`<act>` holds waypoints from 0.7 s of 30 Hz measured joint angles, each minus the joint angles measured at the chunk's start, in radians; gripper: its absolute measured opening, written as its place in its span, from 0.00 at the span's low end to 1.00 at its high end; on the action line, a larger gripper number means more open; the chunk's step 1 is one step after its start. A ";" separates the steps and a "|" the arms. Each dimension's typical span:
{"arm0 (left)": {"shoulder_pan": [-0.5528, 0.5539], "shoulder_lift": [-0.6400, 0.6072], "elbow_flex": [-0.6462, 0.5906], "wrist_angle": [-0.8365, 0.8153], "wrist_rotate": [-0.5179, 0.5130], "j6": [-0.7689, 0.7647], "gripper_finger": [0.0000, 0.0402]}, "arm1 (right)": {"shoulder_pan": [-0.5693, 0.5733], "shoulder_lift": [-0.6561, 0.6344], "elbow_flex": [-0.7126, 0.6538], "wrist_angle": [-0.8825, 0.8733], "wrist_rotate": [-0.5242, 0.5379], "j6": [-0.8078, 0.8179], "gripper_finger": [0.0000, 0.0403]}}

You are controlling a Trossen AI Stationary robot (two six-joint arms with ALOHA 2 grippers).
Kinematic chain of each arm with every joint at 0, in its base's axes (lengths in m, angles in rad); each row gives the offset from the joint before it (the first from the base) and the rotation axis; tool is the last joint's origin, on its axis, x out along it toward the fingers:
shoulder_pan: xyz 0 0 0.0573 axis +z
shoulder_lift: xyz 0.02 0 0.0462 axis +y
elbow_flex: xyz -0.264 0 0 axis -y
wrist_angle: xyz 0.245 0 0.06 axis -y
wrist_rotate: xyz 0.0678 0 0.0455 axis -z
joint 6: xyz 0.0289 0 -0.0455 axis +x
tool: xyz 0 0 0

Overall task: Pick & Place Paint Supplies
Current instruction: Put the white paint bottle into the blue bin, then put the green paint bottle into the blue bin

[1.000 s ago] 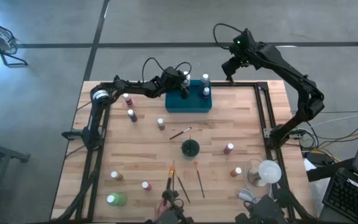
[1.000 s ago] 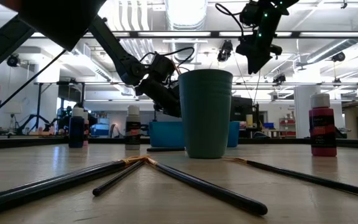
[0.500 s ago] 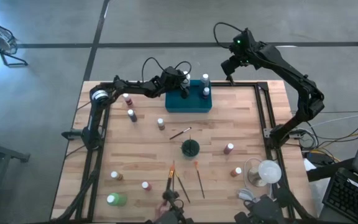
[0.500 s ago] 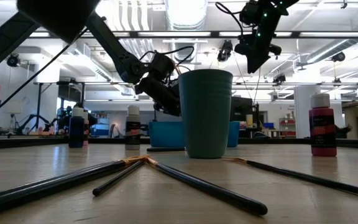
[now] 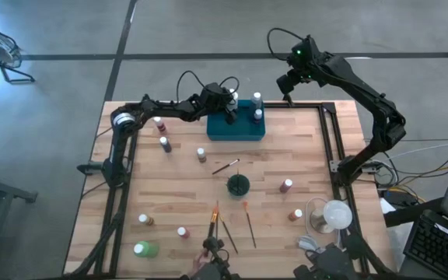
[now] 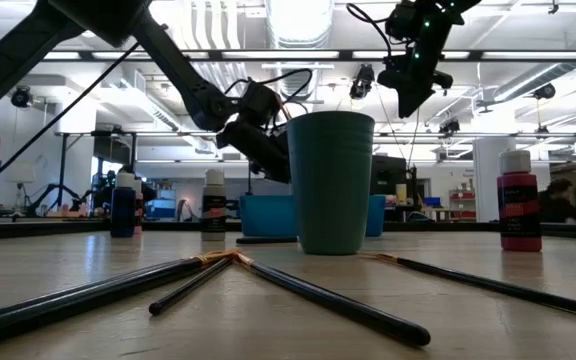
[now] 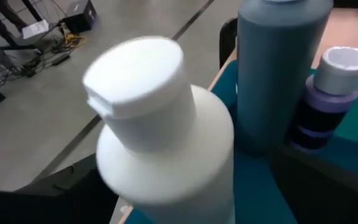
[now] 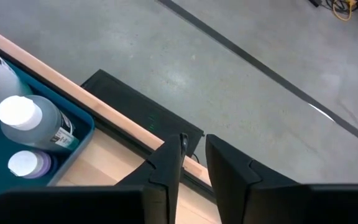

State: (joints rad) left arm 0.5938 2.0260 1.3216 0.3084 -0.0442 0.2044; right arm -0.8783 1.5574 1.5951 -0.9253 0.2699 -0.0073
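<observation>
Bottle (image 7: 166, 155) between left hand (image 5: 230, 117) fingers shows no readable label

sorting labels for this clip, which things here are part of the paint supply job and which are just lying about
Job: bottles on the table, bottles in the tray, brushes, white bottle at the left gripper.
Lying about: tray, cup.

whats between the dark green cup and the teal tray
One thin paintbrush lies at a slant on the bare wood between the cup and the tray, touching neither. The high view shows it.
</observation>
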 joint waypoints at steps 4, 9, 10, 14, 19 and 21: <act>0.002 -0.026 -0.002 -0.039 0.000 0.031 0.95 | 0.000 0.000 0.000 -0.002 0.000 -0.004 0.23; 0.009 -0.072 -0.023 -0.069 -0.001 0.053 0.95 | 0.000 0.000 0.000 -0.002 0.000 -0.004 0.28; 0.010 -0.080 -0.031 -0.071 -0.001 0.055 0.95 | 0.000 0.000 0.000 -0.002 0.000 -0.004 0.29; 0.016 -0.119 -0.078 -0.067 0.000 0.055 0.95 | 0.000 0.000 0.000 -0.001 0.000 -0.001 0.32; 0.018 -0.169 -0.128 -0.043 0.001 0.049 0.95 | 0.000 0.003 -0.002 0.041 -0.009 0.008 0.36; 0.017 -0.186 -0.146 -0.028 0.006 0.047 0.95 | 0.000 0.012 -0.002 0.104 -0.011 -0.015 0.37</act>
State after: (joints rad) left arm 0.6112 1.8401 1.1754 0.2803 -0.0384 0.2517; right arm -0.8780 1.5697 1.5932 -0.8209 0.2590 -0.0227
